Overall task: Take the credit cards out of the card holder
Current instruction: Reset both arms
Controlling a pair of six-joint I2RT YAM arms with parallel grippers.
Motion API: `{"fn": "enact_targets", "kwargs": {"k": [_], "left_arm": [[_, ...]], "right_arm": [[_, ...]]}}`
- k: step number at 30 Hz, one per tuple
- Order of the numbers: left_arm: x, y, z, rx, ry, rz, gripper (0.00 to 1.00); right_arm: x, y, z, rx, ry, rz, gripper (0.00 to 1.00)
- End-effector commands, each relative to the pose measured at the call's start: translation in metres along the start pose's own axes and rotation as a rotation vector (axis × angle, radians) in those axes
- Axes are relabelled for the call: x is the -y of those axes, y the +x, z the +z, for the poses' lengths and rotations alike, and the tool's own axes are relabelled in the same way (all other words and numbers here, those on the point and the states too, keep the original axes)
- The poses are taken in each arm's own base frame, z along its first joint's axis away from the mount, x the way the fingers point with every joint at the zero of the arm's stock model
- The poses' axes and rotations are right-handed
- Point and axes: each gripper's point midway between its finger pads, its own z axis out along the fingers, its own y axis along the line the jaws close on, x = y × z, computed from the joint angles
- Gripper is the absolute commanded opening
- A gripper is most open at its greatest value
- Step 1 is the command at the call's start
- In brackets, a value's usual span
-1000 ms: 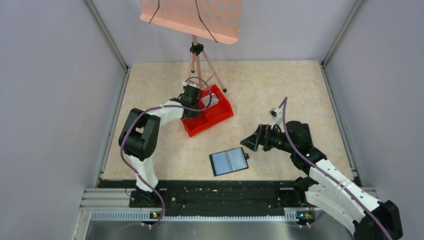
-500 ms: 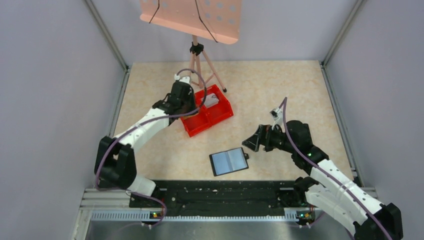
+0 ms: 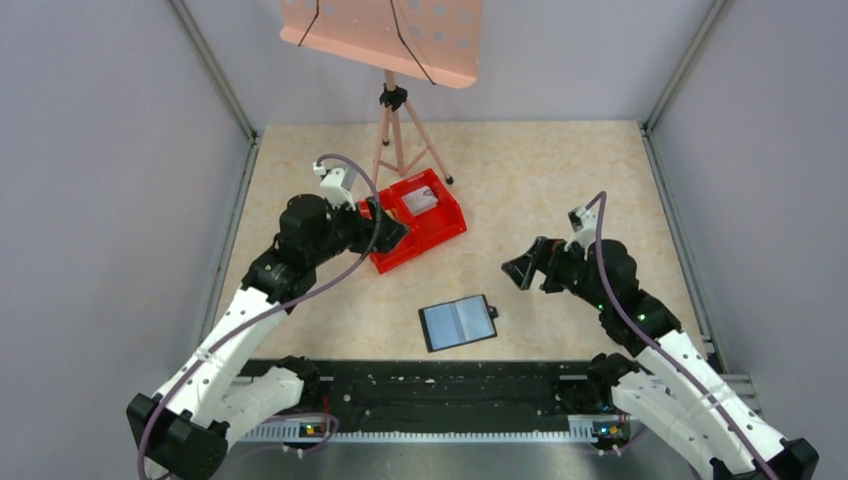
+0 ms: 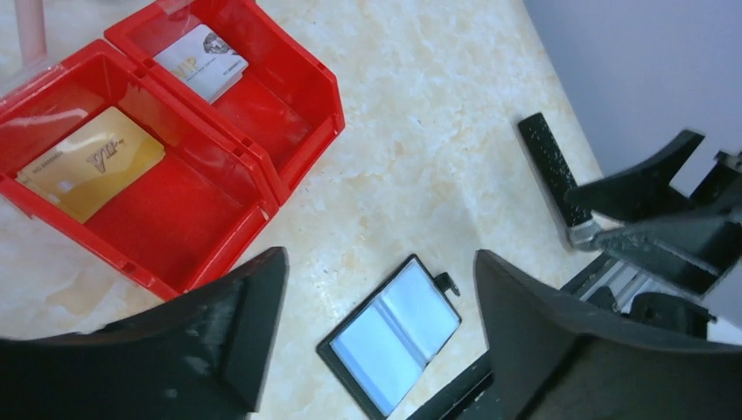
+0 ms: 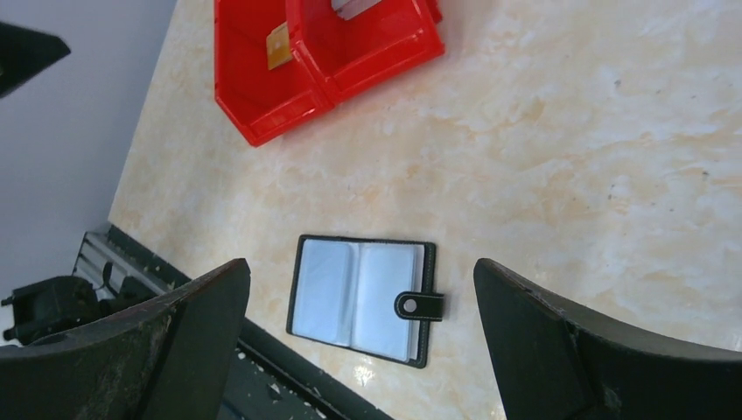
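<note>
right gripper (image 3: 518, 272) gapes — card holder (image 3: 458, 323) lies open, long axis crosswise, tab (image 3: 492, 312) rightward.

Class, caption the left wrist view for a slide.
Gold card and pale card in the red bin; card holder lies open.

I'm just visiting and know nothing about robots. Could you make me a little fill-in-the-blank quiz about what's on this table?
The card holder lies ___ on the table.
The red bin has ___ compartments.
The gold card sits inside the ___.
The left gripper and right gripper both hold ___.
Missing words: open; two; bin; nothing.
</note>
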Motion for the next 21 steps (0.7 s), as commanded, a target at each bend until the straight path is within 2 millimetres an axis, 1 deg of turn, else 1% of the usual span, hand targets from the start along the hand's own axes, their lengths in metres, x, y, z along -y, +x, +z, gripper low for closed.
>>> {"fn": "enact_targets", "kwargs": {"k": [1, 2, 8, 11, 15, 18, 21], "left_arm": [[0.009, 0.004, -0.011, 0.021, 0.061, 0.030, 0.96], [0.009, 0.006, -0.013, 0.020, 0.061, 0.034, 0.99], [0.013, 0.016, -0.022, 0.015, 0.095, 0.035, 0.99], [0.006, 0.022, -0.022, 0.005, 0.065, 0.024, 0.99], [0.010, 0.021, -0.021, -0.002, 0.087, 0.023, 0.99], [0.007, 0.021, -0.020, 0.004, 0.073, 0.013, 0.98], [0.007, 0.024, -0.019, -0.001, 0.081, 0.007, 0.98]], "right_arm": [[0.005, -0.028, -0.011, 0.098, 0.081, 0.000, 0.99], [0.005, -0.029, -0.012, 0.106, 0.088, 0.011, 0.99], [0.001, -0.039, -0.021, 0.160, 0.077, 0.038, 0.99], [-0.003, -0.043, -0.026, 0.179, 0.065, 0.036, 0.99], [-0.008, -0.050, -0.030, 0.200, 0.051, 0.034, 0.99], [-0.010, -0.053, -0.032, 0.211, 0.044, 0.035, 0.99], [-0.007, -0.055, -0.032, 0.224, 0.064, 0.037, 0.98]]}}
